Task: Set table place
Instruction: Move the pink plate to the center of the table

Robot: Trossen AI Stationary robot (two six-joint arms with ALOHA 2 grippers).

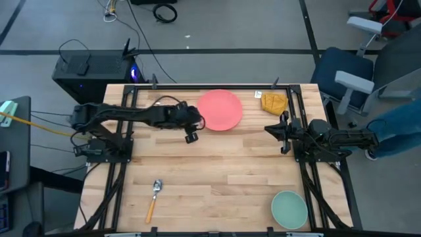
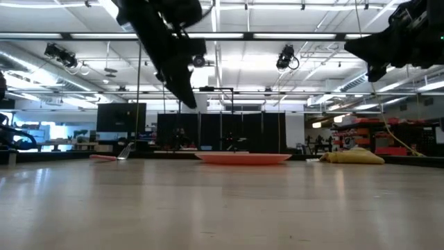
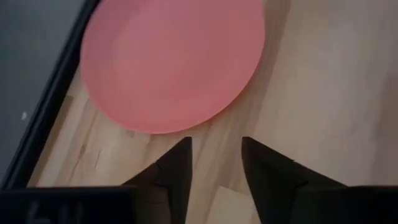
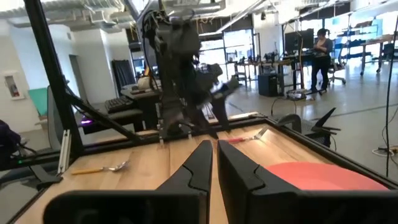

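While the left pincer (image 3: pixel 214 163) hovers above the worktop (image 1: pixel 217 164) with fingers apart and empty, the pink plate (image 3: pixel 173 62) lies just ahead of its tips. The right pincer (image 4: pixel 214 163), fingers nearly together, waits well apart from the bowl (image 1: pixel 289 209) and spoon (image 1: pixel 154 197).

Wood table (image 1: pixel 217 164): plate (image 1: pixel 220 109), spoon (image 1: pixel 154 197), bowl (image 1: pixel 289 209), possibly yellow cloth (image 1: pixel 273 102).

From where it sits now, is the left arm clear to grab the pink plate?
Probably yes. The left pincer hangs open just off the pink plate's near-left rim, with only bare table between them.
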